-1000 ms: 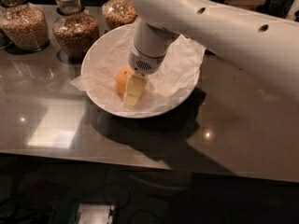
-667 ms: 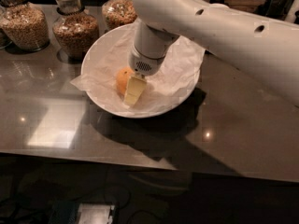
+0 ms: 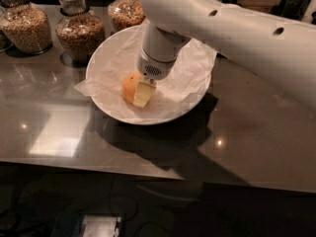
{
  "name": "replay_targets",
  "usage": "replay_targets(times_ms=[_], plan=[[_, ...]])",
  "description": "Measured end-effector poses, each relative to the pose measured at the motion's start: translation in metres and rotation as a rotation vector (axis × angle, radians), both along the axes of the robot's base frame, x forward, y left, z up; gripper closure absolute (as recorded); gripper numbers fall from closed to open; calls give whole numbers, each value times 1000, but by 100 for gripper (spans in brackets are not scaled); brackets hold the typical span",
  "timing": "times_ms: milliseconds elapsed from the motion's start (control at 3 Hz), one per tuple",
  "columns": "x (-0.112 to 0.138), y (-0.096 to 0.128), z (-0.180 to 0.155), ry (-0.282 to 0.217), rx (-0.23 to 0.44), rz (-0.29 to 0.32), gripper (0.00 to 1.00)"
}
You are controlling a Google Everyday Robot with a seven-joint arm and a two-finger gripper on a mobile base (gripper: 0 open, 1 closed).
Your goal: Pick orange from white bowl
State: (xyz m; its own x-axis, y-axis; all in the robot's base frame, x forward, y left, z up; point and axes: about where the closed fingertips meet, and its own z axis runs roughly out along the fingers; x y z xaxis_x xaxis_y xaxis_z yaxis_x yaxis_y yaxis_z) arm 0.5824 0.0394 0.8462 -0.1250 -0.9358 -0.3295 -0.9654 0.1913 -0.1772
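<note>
The orange (image 3: 129,86) lies in the white bowl (image 3: 106,56), left of the bowl's middle, on crinkled white paper (image 3: 185,80). My gripper (image 3: 138,95) comes down from the white arm (image 3: 222,26) into the bowl. It sits right at the orange and covers the fruit's right side. Only the left half of the orange shows. The bowl stands on the dark grey counter (image 3: 247,137).
Three glass jars of grain stand behind the bowl: one at the far left (image 3: 24,26), one next to the bowl's rim (image 3: 79,31), one at the back (image 3: 126,9). The counter's front edge (image 3: 148,171) runs below the bowl.
</note>
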Motion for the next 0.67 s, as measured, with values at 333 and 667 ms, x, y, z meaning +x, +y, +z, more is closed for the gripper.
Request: replay_targets(times_ms=[333, 667], plan=[[-3, 2, 11, -25, 26, 26, 92], [-3, 1, 11, -25, 26, 26, 100]])
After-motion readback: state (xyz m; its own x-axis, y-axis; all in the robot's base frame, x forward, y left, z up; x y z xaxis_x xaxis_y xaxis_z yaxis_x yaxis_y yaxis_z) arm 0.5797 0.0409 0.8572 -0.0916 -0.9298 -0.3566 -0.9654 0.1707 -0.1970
